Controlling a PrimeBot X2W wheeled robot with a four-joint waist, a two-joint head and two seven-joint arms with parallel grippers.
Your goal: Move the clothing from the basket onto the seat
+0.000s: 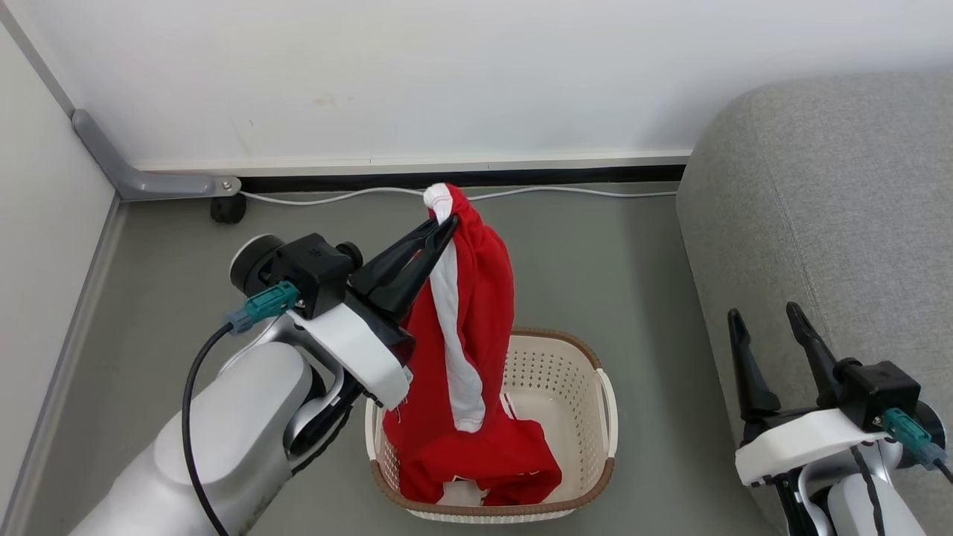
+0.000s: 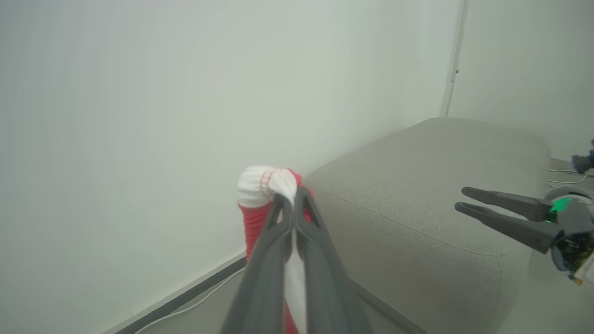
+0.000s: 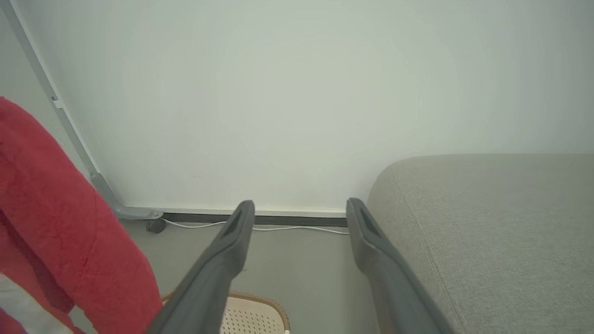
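Our left gripper [image 1: 445, 223] is clamped on the white-trimmed top of the red clothing [image 1: 476, 313], whose lower end hangs into the cream basket [image 1: 566, 357] on the grey floor [image 1: 595, 253]. Our right gripper [image 1: 765, 313] stands spread and empty near the grey seat [image 1: 834, 186]. A white cable [image 1: 335, 197] runs along the white wall [image 1: 447, 74].

Red clothing [image 1: 488, 298] (white stripe), cream perforated basket [image 1: 552, 366], grey seat [image 1: 819, 208].

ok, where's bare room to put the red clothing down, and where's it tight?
Free: the seat top, bare from the wall to the right gripper; floor strip between basket and seat. Crowded: basket, with clothing hanging into it from the left gripper.
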